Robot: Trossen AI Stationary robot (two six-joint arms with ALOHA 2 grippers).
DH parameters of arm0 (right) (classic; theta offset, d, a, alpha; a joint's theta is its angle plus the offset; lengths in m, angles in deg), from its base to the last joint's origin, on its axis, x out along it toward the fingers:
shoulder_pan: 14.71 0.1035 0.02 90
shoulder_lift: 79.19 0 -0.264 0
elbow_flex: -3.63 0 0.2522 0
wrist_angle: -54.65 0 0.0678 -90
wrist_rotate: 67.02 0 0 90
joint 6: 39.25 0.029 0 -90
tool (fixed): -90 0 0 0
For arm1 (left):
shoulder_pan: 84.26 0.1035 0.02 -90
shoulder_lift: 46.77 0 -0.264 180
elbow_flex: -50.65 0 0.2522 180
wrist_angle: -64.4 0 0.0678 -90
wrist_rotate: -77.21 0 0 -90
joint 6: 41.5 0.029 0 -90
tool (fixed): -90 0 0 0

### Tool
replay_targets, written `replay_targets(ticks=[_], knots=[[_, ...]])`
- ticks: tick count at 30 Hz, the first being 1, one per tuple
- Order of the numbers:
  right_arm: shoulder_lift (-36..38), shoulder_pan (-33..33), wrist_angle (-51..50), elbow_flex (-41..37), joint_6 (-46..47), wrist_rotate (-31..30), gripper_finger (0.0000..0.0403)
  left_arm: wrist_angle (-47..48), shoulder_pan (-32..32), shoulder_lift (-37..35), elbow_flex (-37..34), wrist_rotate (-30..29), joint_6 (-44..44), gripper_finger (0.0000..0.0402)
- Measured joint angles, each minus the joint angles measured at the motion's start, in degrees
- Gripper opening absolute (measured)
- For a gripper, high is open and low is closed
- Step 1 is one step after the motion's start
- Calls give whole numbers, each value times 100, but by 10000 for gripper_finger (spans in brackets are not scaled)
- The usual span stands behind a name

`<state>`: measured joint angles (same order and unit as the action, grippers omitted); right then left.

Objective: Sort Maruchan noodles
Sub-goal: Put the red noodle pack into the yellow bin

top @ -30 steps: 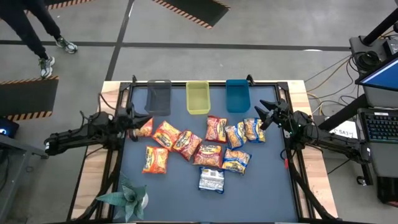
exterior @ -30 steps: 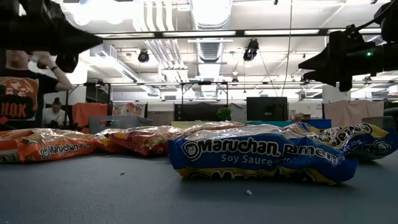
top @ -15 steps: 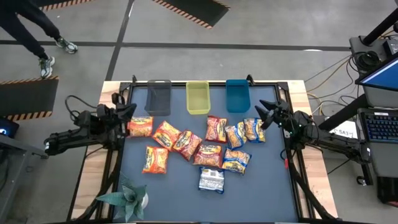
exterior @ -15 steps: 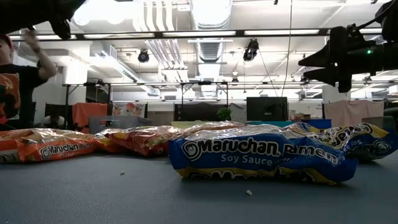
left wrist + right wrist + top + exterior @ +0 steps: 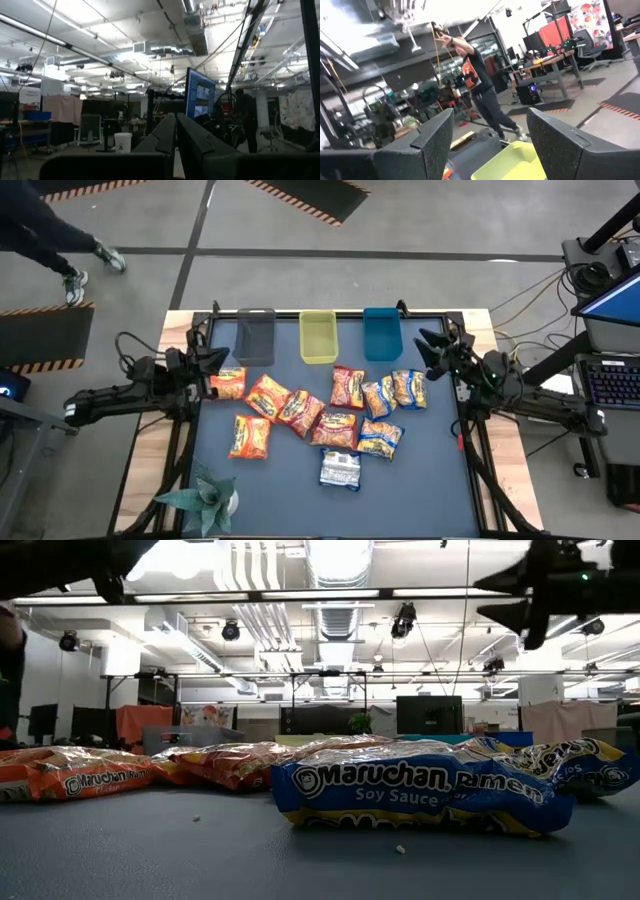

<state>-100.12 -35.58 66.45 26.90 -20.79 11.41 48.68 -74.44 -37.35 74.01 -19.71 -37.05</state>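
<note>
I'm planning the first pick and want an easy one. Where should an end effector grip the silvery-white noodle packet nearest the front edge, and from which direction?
Come straight down on the silvery-white packet and pinch across its shorter width, near the middle. It lies flat with bare mat in front and at both sides; only its far edge meets the blue-and-yellow packet, so keep the fingers off that side.

I see orange, red and blue-and-yellow noodle packets [image 5: 300, 412], one silvery-white [image 5: 340, 470]; grey [image 5: 254, 337], yellow [image 5: 318, 337], blue bins [image 5: 382, 334].
</note>
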Motion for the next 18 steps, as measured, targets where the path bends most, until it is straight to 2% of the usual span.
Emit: replay_targets(ticks=[8,18], knots=[[-1244,0,-460,1207,-197,2,240,-1756,0,944,0,640,31,0],[-2524,0,-2796,2712,151,2,240,-1750,-2,1574,141,610,-213,0]])
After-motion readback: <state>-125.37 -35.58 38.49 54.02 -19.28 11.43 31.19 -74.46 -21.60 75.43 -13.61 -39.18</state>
